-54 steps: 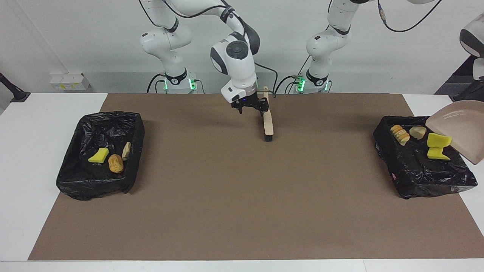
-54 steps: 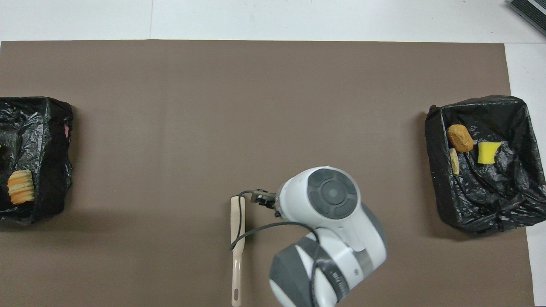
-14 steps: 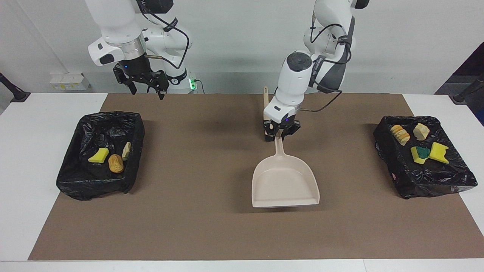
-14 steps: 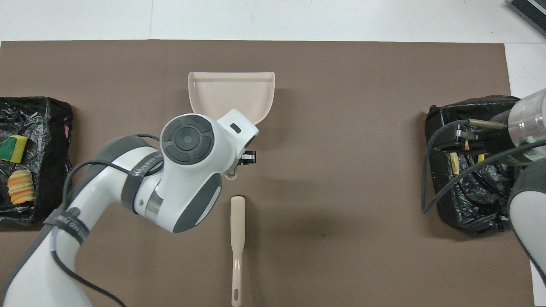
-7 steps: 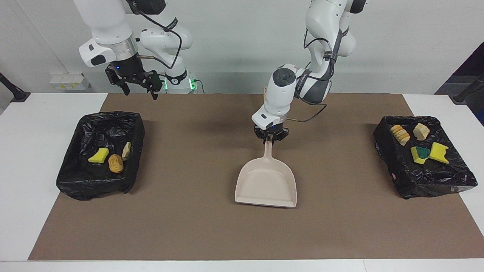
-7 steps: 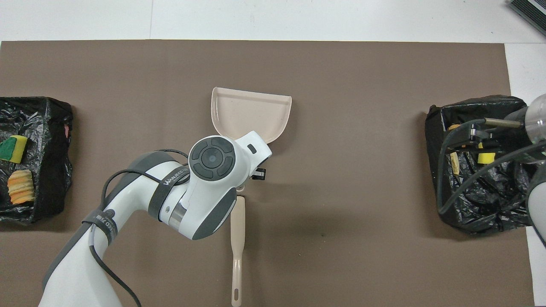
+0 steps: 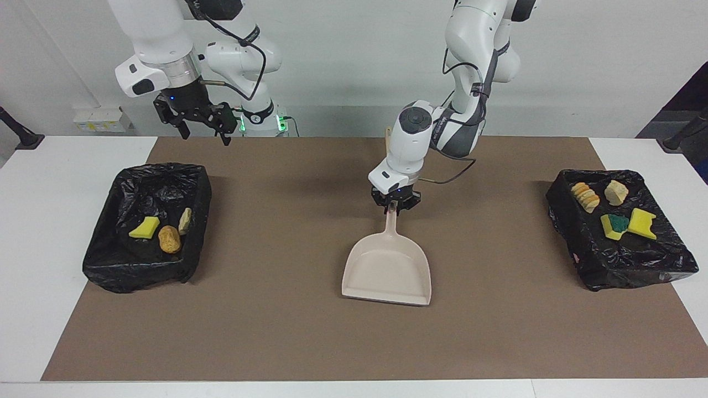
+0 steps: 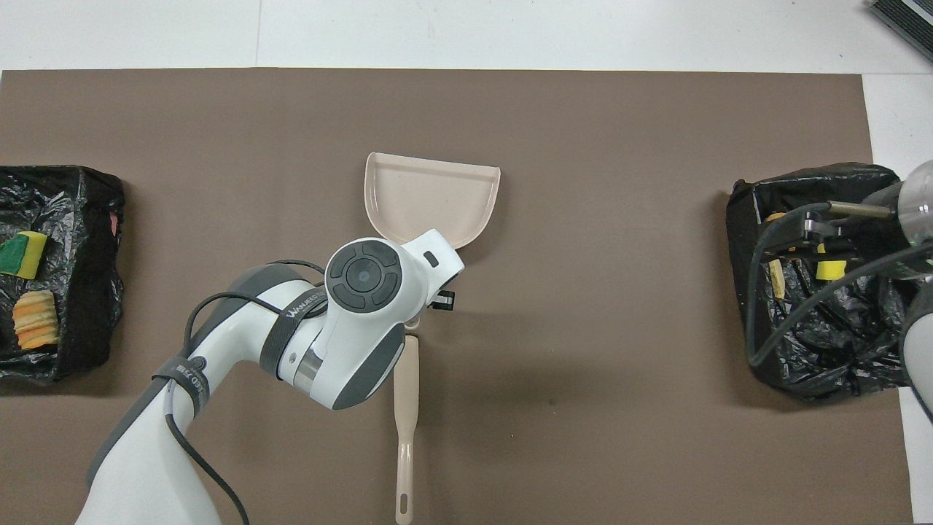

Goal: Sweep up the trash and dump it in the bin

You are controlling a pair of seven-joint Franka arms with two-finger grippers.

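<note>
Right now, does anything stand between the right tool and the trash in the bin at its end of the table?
Nothing visible does. The right tool hangs open in the air, and the trash lies uncovered in the bin.

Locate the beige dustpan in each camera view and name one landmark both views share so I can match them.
Facing view: the dustpan lies mid-mat, below the left gripper, which sits at its handle's end.
Overhead view: the dustpan lies mid-mat, its handle hidden under the left arm.
Shared landmark: the brush lying nearer the robots than the dustpan; in the facing view only its handle tip shows.
</note>
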